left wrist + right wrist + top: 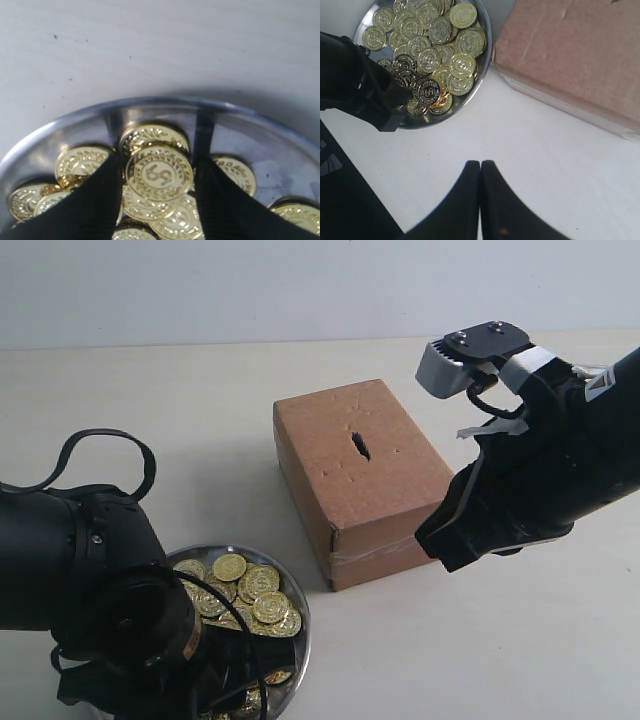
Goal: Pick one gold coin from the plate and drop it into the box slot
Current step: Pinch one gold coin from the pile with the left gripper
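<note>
The silver plate [304,626] sits at the front left, heaped with gold coins [262,590]. My left gripper [159,161] is down inside the plate [260,145], its two black fingers pressed against opposite edges of one gold coin [159,176] with a dollar sign, which stands tilted above the pile. The brown cardboard box [385,495] lies in the middle, its dark slot [360,445] on the top face. My right gripper [480,164] is shut and empty, hanging over bare table by the box's taped end [580,112].
The left arm's black body and cables [90,580] cover the plate's left half in the exterior view. The right arm [540,470] hangs beside the box's right side. White table [500,640] surrounds both.
</note>
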Controlling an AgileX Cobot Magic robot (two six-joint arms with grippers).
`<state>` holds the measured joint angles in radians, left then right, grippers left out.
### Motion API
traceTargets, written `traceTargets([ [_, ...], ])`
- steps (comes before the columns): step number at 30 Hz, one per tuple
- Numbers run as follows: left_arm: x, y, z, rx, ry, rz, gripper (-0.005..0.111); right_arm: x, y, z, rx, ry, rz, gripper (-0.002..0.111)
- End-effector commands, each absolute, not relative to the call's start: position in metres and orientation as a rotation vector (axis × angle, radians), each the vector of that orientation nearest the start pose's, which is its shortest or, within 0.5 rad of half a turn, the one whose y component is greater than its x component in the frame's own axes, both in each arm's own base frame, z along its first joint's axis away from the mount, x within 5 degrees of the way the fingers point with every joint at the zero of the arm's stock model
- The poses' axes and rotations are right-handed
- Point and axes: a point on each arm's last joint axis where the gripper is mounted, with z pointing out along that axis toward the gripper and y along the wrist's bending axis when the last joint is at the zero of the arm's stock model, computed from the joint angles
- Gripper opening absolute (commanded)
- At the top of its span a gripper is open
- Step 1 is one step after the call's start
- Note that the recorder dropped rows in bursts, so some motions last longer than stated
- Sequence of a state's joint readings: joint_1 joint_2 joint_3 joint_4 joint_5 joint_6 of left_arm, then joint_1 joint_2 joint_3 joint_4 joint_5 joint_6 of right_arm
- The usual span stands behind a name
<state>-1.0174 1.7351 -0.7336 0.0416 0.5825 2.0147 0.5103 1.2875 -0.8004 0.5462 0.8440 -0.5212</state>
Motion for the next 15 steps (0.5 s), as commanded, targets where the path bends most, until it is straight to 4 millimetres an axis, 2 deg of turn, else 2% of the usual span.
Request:
traceTargets([
  [1,0.1386,-0.2237,0.1176,-3.200,-0.117,-0.096,0.043,0.1850,0.1448,0.2508,-0.988,2.559,0.652,0.000],
  [6,0.1386,-0.2237,0.1176,-3.200,-0.121,-0.096,0.029,0.1850,0.1448,0.2508,-0.988,2.559,0.652,0.000],
  [15,0.1393,-0.2233,0.1195,-3.200,-0.169,-0.114,0.030,0.1850,0.1448,0.2508,-0.992,2.557,0.651,0.000],
])
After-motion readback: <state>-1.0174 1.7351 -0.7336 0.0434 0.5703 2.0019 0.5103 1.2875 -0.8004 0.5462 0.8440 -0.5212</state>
